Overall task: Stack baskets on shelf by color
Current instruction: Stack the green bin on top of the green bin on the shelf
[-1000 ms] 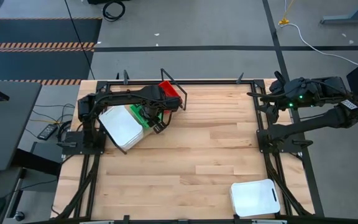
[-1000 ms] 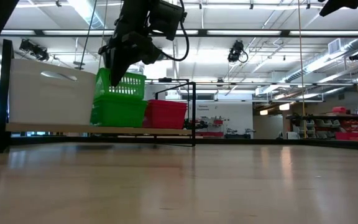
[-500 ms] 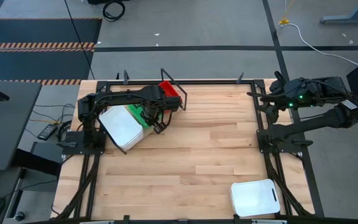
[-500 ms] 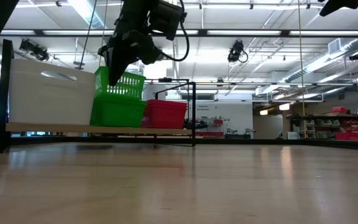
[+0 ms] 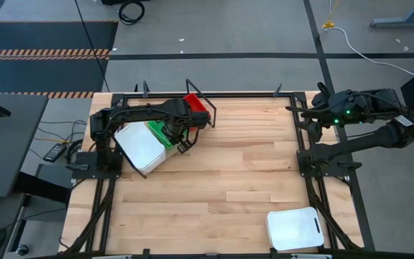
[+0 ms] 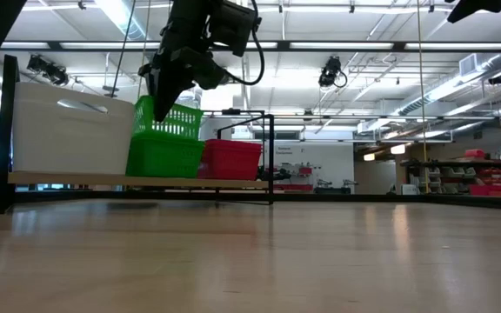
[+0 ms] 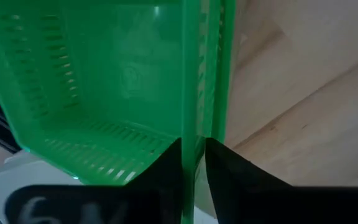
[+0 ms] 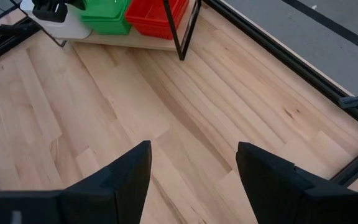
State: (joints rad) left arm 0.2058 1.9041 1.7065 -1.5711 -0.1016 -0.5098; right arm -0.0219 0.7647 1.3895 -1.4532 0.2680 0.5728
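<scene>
From above, the left gripper (image 5: pixel 180 137) reaches over the shelf (image 5: pixel 196 96) at the table's far left corner, above the green baskets (image 5: pixel 158 132); white baskets (image 5: pixel 141 147) sit on one side of them and red baskets (image 5: pixel 196 105) on the other; one more white basket (image 5: pixel 294 229) lies alone near the table's (image 5: pixel 221 180) front right edge; the right arm waits at the far right, well apart from the work.

From table height, the left gripper (image 6: pixel 165 91) holds the top green basket (image 6: pixel 174 117) tilted on the green stack (image 6: pixel 163 156), not yet seated level; the shelf plank (image 6: pixel 137 182) carries white (image 6: pixel 68 137), green and red (image 6: pixel 230 160) in a row.

In the left wrist view, both fingers (image 7: pixel 166 163) are clenched on the green basket's rim (image 7: pixel 194 93).

In the right wrist view, the right gripper (image 8: pixel 191 171) hangs spread and empty over bare table.

The likely risk: letting go while the basket is tilted could leave it jammed crooked, or tip it off the shelf; a push sideways could shove the neighbouring stacks.
</scene>
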